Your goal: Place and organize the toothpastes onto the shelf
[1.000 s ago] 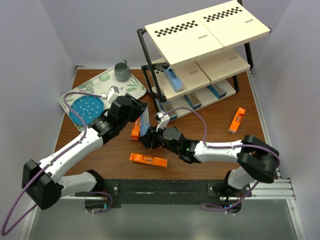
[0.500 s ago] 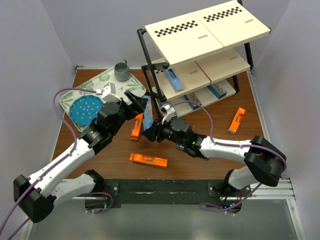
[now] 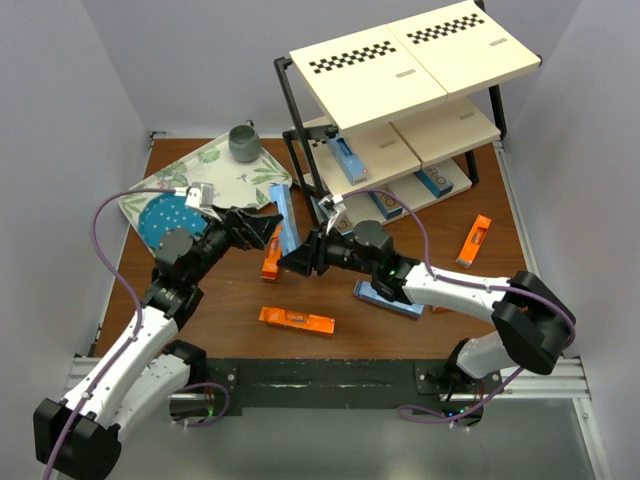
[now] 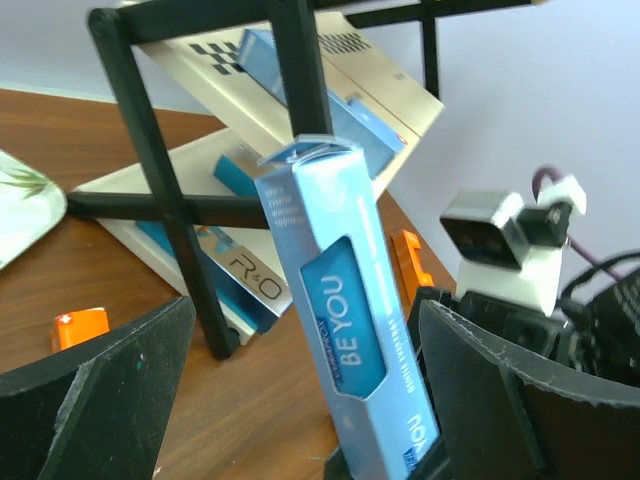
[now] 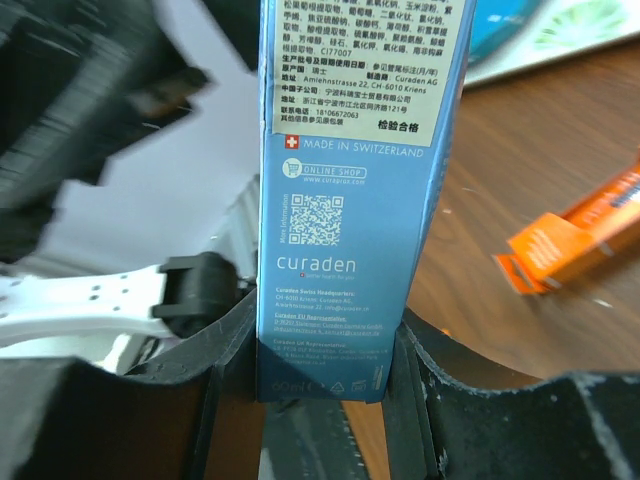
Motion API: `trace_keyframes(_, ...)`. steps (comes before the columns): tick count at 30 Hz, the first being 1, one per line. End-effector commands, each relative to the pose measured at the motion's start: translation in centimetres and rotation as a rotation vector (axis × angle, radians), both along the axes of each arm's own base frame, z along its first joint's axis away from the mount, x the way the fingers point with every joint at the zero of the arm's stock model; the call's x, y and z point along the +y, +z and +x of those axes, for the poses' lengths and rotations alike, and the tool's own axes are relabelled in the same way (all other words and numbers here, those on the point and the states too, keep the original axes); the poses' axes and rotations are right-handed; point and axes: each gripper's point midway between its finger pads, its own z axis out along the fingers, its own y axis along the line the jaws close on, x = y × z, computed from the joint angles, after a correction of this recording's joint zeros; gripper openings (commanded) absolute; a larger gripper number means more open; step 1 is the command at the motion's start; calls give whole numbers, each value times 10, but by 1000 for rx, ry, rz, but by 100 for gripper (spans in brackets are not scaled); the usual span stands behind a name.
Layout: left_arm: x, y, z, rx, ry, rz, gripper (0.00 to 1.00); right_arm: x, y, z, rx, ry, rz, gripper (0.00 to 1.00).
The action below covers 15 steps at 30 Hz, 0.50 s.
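Tabletop (image 3: 230,292): blue toothpaste carton (image 3: 288,218) near-upright

At the centre of the frame we see the right gripper (image 3: 297,257) clamped on the lower end of a blue toothpaste carton (image 3: 287,210), which points up and slightly left. The left gripper (image 3: 265,227) sits just left of it, jaws spread. Below them we find an orange carton (image 3: 297,320) flat on the table (image 3: 225,295).

Robot lab test cell: plain grey walls (image 3: 60,120) box in wood table (image 3: 235,295); 2 arms (image 3: 130,345) bolted to metal rail (image 3: 565,378) w/ loose purple cables (image 3: 100,215); checker strips (image 3: 352,57) on shelf (image 3: 380,92).
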Motion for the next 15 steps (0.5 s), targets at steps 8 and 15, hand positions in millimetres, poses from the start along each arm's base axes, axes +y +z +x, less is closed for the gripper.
trace_keyframes(8,-28,20,-31,-67,-288,-269,100,10,65,-16,-62,146,152,6)
trace_keyframes(15,-36,32,-33,-72,-355,-324,89,11,67,-19,-41,186,163,6)
